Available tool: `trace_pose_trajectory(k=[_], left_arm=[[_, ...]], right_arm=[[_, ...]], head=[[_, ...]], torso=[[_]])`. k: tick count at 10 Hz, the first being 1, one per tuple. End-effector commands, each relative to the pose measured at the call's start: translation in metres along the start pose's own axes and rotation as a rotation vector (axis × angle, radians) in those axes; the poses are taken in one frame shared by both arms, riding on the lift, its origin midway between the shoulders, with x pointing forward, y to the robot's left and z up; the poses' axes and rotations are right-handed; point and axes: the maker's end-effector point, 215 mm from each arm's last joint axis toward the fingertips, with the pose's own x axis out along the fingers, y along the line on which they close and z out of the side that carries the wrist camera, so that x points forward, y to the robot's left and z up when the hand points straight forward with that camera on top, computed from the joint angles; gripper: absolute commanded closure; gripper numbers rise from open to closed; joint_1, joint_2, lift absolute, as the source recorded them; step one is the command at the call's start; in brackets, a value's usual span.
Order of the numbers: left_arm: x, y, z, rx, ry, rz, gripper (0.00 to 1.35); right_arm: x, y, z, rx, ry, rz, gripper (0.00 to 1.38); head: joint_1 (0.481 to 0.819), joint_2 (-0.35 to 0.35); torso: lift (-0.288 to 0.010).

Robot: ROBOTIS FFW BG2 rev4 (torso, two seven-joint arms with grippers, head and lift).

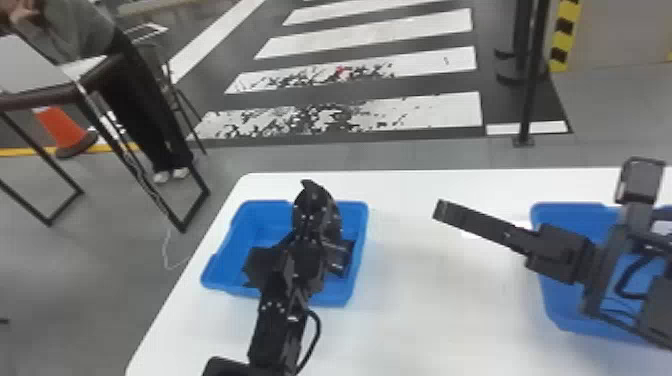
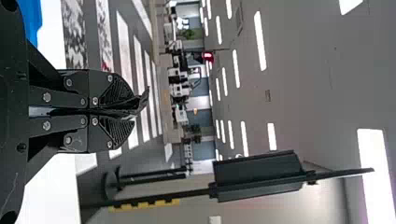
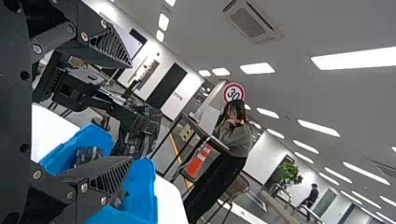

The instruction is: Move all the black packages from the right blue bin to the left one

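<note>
My left gripper (image 1: pixel 311 245) is over the left blue bin (image 1: pixel 362 225). It is shut on a black package (image 1: pixel 316 205), whose thin edge pokes past the fingertips of the left gripper (image 2: pixel 135 105) in the left wrist view. The right wrist view has this held package (image 3: pixel 144 135) hanging beside the bin's image. Inside the left bin lies a black package (image 1: pixel 345 257), with dark packaging (image 3: pixel 88 155) visible there in the right wrist view too. My right gripper (image 1: pixel 441 211) is above the table, left of the right blue bin (image 1: pixel 560 310); the right gripper's (image 3: pixel 130 111) fingers stand wide open and empty.
Both bins stand on a white table (image 1: pixel 430 310), with its bare middle between them. The right arm partly covers the right bin. Beyond the table are a barrier post (image 1: pixel 530 90), an orange cone (image 1: pixel 62 130) and another table at the far left.
</note>
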Motion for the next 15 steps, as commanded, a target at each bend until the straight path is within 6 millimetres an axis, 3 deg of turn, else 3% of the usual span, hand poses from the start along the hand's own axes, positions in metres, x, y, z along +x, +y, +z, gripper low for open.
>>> trace_pose_trajectory(k=[1,2,3,4,6,8,10,12,15], left_arm=[[0.017,0.012,-0.041,0.084,0.073,0.018,1.13],[0.013,0.013,-0.048,0.034,0.095,0.024,0.59],[0.007,0.011,-0.041,0.02,0.067,0.023,0.07],[0.005,0.008,-0.031,0.007,0.03,0.015,0.03],[-0.014,0.003,0.017,-0.08,-0.089,0.004,0.08],[-0.048,-0.007,0.071,-0.236,-0.149,-0.01,0.09],[-0.088,-0.025,0.106,-0.42,-0.145,-0.044,0.1],[-0.102,-0.051,0.107,-0.5,-0.106,-0.082,0.1],[-0.1,-0.047,0.102,-0.5,-0.093,-0.081,0.1]], right_arm=[[-0.011,-0.023,0.016,-0.108,-0.004,-0.087,0.11],[-0.026,-0.042,0.038,-0.223,-0.022,-0.176,0.11],[-0.047,-0.059,0.055,-0.309,-0.032,-0.269,0.11],[-0.061,-0.068,0.066,-0.346,-0.044,-0.32,0.11],[-0.095,-0.084,0.087,-0.406,-0.08,-0.431,0.12],[-0.168,-0.089,0.13,-0.616,-0.132,-0.74,0.12],[-0.226,-0.119,0.143,-0.64,-0.104,-0.958,0.12],[-0.285,-0.141,0.163,-0.681,-0.078,-1.156,0.12],[-0.321,-0.193,0.162,-0.61,-0.022,-1.271,0.11]], head=[[0.695,0.347],[0.695,0.343],[0.695,0.325],[0.695,0.294],[0.695,0.246],[0.695,0.176],[0.695,0.085],[0.695,-0.037],[0.695,-0.147]], torso=[[-0.132],[-0.132],[-0.132],[-0.132],[-0.132],[-0.132],[-0.132],[-0.132],[-0.132]])
